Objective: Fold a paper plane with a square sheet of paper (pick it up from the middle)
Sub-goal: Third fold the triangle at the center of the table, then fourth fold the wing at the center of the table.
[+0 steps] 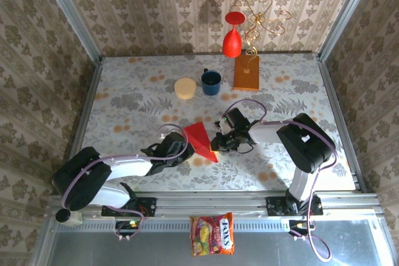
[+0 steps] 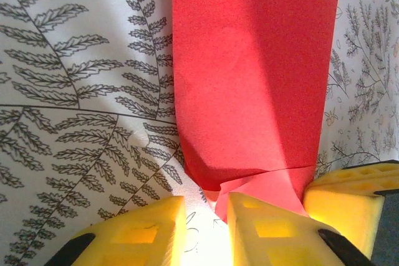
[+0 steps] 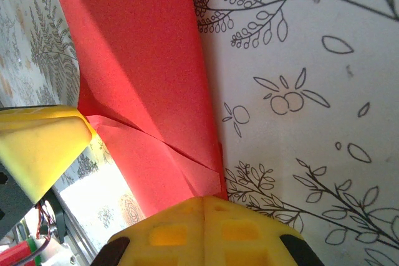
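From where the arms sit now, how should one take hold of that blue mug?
Grip the blue mug by its near rim wall, coming straight down from above. It stands upright, mouth open upward, and its handle seems to point far left, clear of that side.

From the folded red paper (image 1: pixel 201 140), left arm (image 1: pixel 118 169) blocks eight o'clock, right arm (image 1: pixel 274 132) three. Cream disc (image 1: pixel 185 88), blue mug (image 1: pixel 211 82), orange block (image 1: pixel 246 71) and red vase (image 1: pixel 232 40) stand toward twelve. Bare desk (image 1: pixel 124 107) lies at ten.
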You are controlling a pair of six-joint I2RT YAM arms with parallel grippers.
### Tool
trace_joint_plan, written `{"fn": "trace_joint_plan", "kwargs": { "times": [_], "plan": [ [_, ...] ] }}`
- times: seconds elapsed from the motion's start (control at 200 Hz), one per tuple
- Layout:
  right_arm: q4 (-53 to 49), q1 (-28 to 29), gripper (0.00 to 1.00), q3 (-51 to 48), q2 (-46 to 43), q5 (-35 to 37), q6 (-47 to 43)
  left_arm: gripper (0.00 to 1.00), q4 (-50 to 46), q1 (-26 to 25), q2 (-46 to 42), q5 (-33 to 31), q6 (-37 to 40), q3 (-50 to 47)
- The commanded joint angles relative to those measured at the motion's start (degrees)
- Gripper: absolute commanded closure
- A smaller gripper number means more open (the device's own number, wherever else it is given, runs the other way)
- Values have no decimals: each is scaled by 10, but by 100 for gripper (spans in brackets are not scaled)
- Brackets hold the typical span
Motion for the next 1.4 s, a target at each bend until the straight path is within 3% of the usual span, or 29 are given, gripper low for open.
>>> {"fn": "trace_joint_plan", "kwargs": {
  "times": [0.0, 0.595, 0.995, 1.23, 1.395],
  "plan": [
    [-24, -3, 100, -19, 17, 33, 3, 76, 0, 12, 16, -14, 10, 1],
    [-22, -4, 100, -19, 20, 32, 2, 81, -5, 38, 24, 8, 42, 29],
    [-22, -4, 100, -16, 19, 31, 2, 100, -11, 39, 8, 14, 44, 31],
    [-33, -5, 100, -5, 0, 25, -2, 100, -32, 38, -30, 18, 32, 42],
    [-68, -4, 82, 7, -67, 29, -31, 100, -62, 32, -45, 12, -7, 47]
  ]
}}
